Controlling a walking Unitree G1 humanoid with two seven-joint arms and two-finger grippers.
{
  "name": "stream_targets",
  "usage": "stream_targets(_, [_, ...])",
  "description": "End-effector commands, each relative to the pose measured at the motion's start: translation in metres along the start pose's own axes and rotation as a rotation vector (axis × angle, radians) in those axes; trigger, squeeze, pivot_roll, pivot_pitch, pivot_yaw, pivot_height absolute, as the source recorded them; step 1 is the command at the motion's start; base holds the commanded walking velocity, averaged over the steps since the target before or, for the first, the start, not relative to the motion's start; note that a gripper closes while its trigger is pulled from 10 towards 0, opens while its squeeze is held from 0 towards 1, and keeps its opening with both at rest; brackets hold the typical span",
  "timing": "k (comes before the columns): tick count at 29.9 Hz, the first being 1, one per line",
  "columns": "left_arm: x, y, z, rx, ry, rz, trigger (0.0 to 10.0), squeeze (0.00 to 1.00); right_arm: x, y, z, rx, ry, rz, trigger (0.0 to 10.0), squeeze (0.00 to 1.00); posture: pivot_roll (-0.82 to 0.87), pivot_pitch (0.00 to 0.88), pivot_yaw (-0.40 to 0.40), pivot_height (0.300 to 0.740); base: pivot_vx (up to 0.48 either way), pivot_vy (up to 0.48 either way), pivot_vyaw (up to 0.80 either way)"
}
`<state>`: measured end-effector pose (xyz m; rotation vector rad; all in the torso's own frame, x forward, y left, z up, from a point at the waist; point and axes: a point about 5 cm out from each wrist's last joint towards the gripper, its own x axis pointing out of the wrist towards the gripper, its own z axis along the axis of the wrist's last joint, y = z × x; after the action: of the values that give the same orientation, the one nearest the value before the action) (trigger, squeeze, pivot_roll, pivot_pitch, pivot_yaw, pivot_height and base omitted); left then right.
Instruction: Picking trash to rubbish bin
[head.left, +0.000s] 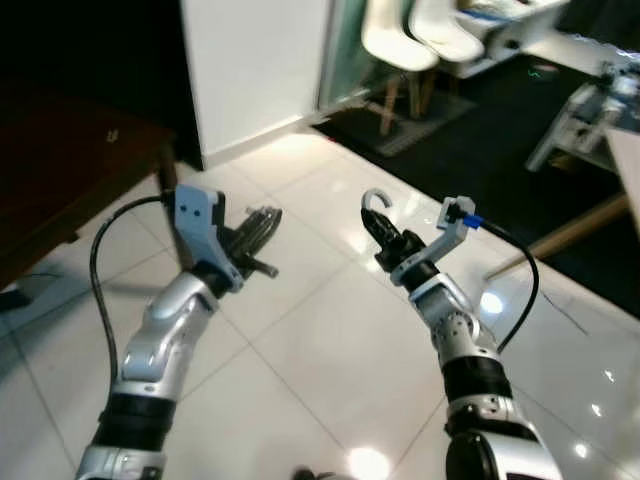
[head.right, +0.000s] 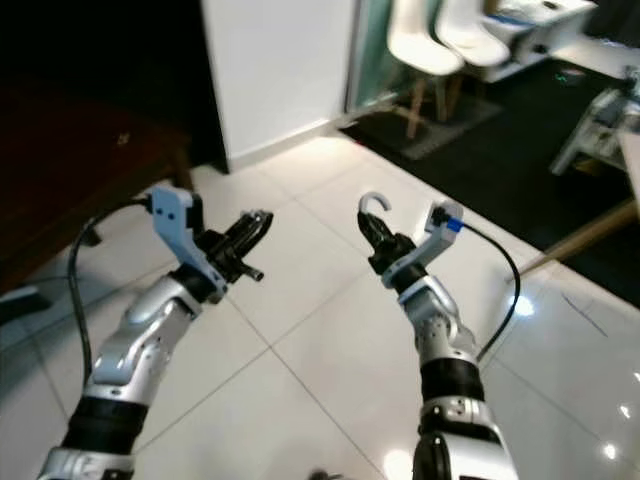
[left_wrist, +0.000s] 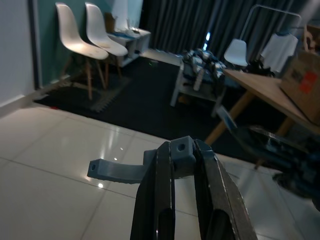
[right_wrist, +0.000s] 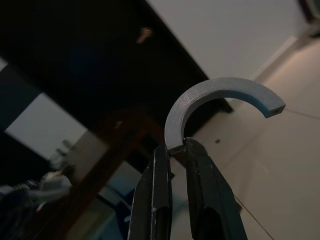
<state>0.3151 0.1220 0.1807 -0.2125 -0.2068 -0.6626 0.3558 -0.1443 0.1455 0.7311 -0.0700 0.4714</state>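
Two arms: both raised forward over the white tiled floor (head.left: 300, 350), elbows bent, grippers held apart at about the same height.
Left gripper (head.left: 262, 228): angled toward the robot's right; fingers (left_wrist: 160, 200) clamped on a grey bracket piece (left_wrist: 150, 167).
Grey bracket piece: pinched at its blocky end, which has a small hole; a flat arm juts sideways out of the fingers. In the head views it is mostly lost against the dark fingers.
Right gripper (head.left: 383, 232): pointing up and away from the robot; fingers (right_wrist: 155, 195) pinched on one end of a grey curved hook (right_wrist: 215, 102).
Grey curved hook: half-ring shape, arching above the fingertips, its free end cut square; in the air, clear of the floor.
Cables: black cable (head.left: 100, 260) looping off the left wrist; another off the right wrist at a blue connector (head.left: 472, 220).
Surroundings: white wall panel (head.left: 255, 70), two white chairs (head.left: 420, 40) on a dark rug (head.left: 470, 120), dark wooden furniture (head.left: 60, 170) at the robot's left.
Hard to make out: cluttered items on a wooden table (left_wrist: 260, 87) beyond the left gripper are blurred; background behind the hook is dim and indistinct.
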Motion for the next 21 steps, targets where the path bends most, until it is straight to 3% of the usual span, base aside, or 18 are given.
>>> stream_targets(1, [0.004, -0.01, -0.011, -0.015, 0.026, -0.033, 10.0, 0.0, -0.007, -0.007, 0.002, 0.0, -0.014, -0.033, 10.0, 0.0, 0.03, 0.105, -0.011, 0.74, 0.0, 0.0, -0.8])
stream_targets(7, [0.002, -0.02, -0.023, -0.054, 0.042, -0.047, 10.0, 0.0, -0.012, -0.008, 0.007, -0.007, -0.041, -0.056, 10.0, 0.0, 0.02, 0.117, -0.003, 0.74, 0.0, 0.0, -0.8])
stream_targets(21, [0.002, -0.015, -0.022, -0.095, 0.018, -0.036, 10.0, 0.0, -0.02, -0.015, 0.028, -0.035, -0.119, -0.095, 10.0, 0.0, 0.0, 0.111, 0.018, 0.74, 0.0, 0.0, -0.8])
